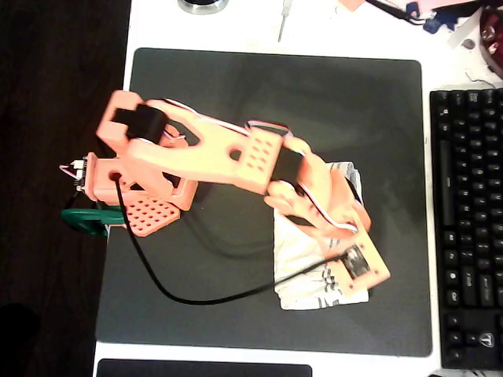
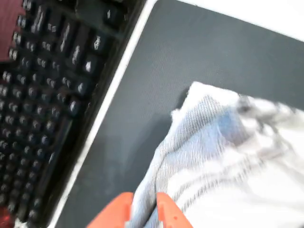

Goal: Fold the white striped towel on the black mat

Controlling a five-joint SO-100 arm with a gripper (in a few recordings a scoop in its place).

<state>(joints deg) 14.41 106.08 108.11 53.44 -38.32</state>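
At the bottom edge of the wrist view, fingers: two orange fingers [image 2: 142, 211] rise from the frame edge, one at [image 2: 116, 211] and one to its right, with a fold of cloth pinched between them.
Grip: the fingers press on a narrow ridge of the white striped towel [image 2: 228, 156]; the cloth runs up from the pinch toward the right of the frame.
Towel, wrist view: bunched and blurred, white with thin grey stripes showing near the fingers and along its lower part; its upper corner lies on the dark surface near the middle of the frame.
Towel, overhead view: the white striped towel [image 1: 302, 263] sits in the lower right part of the mat, partly covered by the arm's wrist; a striped edge shows at its lower end and a small white corner shows above the arm.
Mat: the black mat [image 1: 330, 102] covers most of the overhead frame; in the wrist view it fills the middle and upper right [image 2: 190, 61].
Arm: the orange arm [image 1: 236, 153] reaches from its base at the left edge of the mat across to the towel at centre right.
Cable: a black cable [image 1: 196, 298] loops from the base over the mat to the wrist.
Keyboard: a black keyboard [image 1: 470, 228] lies just beside the mat's right edge in the overhead view, and fills the left of the wrist view [image 2: 47, 95].
Worktop: a white worktop [image 1: 314, 27] shows above the mat.
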